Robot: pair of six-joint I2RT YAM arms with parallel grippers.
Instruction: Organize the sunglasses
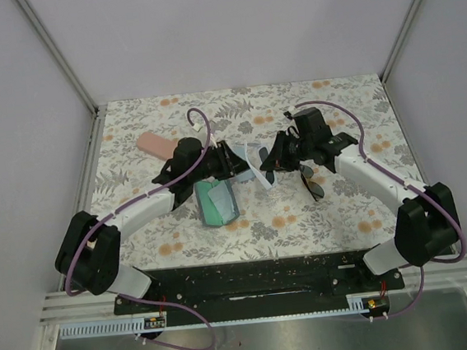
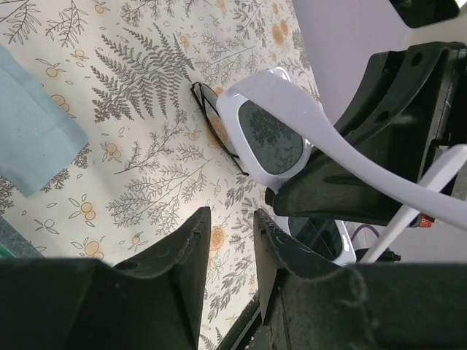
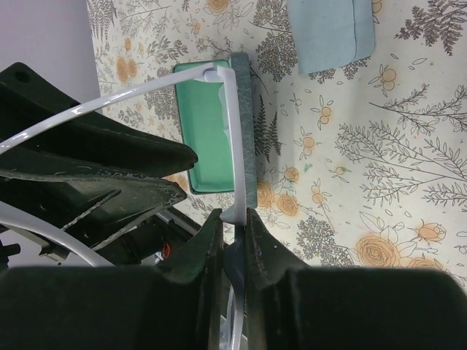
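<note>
1. Currently, the task looks to be at an early stage: neither pair of sunglasses is put away.
2. The pale pair point(image 2: 271, 135) appears lifted off the bench point(image 1: 320, 216). It is held between the two arms near the middle, with its white side arms unfolded.
3. The right tool point(image 3: 233, 217) is closed on the bridge between the lenses of the pale pair, pinching it between its fingertips.
4. The left tool point(image 2: 230, 215) sits near the pale pair's lenses. Its fingers stand apart with nothing between them, and it seems to touch neither pair.
5. The dark pair point(image 1: 313, 182) lies on the bench beneath the right arm, close to the pale pair. Whether it is folded cannot be told.
6. An open case point(image 3: 208, 146) with a green lining lies on the bench by the left arm, just in front of the pale pair. No glasses lie in it. In the right wrist view, the held front frame crosses in front of it.
7. A pink case point(image 1: 154, 144) lies toward the far left of the bench, well apart from both pairs, and appears closed. A light blue cloth point(image 2: 33, 138) lies flat on the bench near the left tool.
8. What seems left is nearly everything. The pale pair's side arms need folding, probably with the left tool's help, before it goes into the open case. The dark pair then needs picking up and putting away too, perhaps in the pink case.
</note>
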